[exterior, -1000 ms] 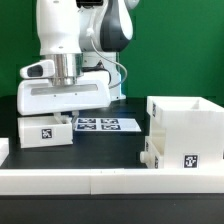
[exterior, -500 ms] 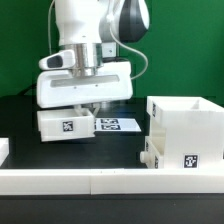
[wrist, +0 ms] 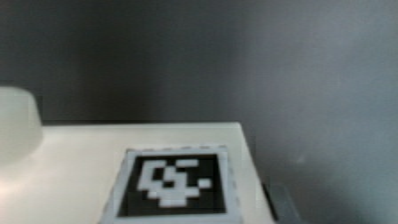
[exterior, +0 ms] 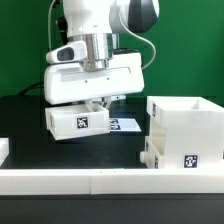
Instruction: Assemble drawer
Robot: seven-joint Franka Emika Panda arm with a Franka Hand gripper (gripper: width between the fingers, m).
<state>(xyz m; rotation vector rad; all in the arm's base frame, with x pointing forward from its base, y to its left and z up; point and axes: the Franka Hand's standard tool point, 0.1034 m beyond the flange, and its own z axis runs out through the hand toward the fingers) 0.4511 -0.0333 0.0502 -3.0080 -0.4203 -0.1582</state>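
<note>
Small tray [exterior: 78, 121], shifted toward the exterior view's right and lifted, is held clamped in the gripper [exterior: 97, 103], presumably for delivery to the housing [exterior: 185, 135].

Count taken at my station. One arm [exterior: 95, 30]. One gripper [exterior: 97, 106], mine. One tray [exterior: 72, 122] confirmed; whether the low white ledge [exterior: 150, 150] at the housing's foot is a second, I cannot tell. One housing [exterior: 190, 125]. One border rail [exterior: 110, 180]. One marker board [exterior: 127, 125], partly hidden, its squares uncounted. Two tags readable in the exterior view: one tray tag [exterior: 83, 121], one housing tag [exterior: 190, 160]. In the wrist view, one tag [wrist: 175, 182].
</note>
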